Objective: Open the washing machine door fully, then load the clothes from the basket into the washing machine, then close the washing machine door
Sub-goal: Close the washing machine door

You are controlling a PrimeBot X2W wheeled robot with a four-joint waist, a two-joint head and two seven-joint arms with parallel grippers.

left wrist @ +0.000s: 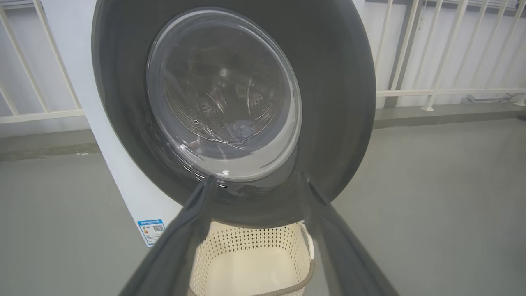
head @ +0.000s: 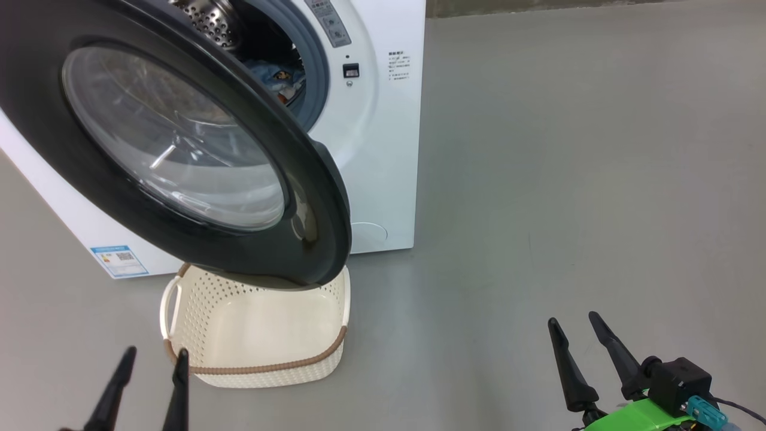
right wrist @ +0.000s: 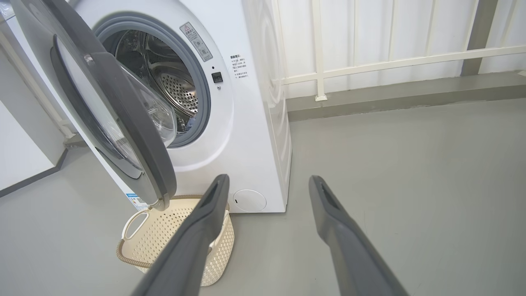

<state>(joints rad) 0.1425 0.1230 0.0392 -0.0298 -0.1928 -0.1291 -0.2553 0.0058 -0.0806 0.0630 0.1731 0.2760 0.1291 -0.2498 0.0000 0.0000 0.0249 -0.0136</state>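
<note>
At the bottom edge of the head view, 2 grippers point up with nothing in either. The left gripper [head: 154,358] sits low at the left, its 2 dark fingers spread wide and the right-hand tip just short of the basket's near corner. The right gripper [head: 573,320] sits low at the right, well apart from everything, its 2 fingers also spread wide and leaning a little to the left above a green and black wrist block. Both are over bare grey floor [head: 568,179].

Just beyond the left gripper stands 1 basket [head: 263,368] on the floor, against the foot of the machine, with 1 of its 2 handles in plain view on the left and its bare cream bottom showing. Above its far half hangs the 1 door [head: 314,197], swung out from its left-side hinge and standing part open, its black rim's lowest point over the basket and its glass bowl facing the machine. The left wrist view looks straight at the door's outer face between that gripper's fingers.

Behind the door is the 1 machine [head: 383,149], with 1 blue sticker [head: 118,261] low on its front. The clothes [head: 278,78] lie inside the drum [head: 209,21], blue with an orange print; they look like 1 small heap, though how many garments I cannot tell. Farthest off, a white railing [right wrist: 390,63] runs along the wall.
</note>
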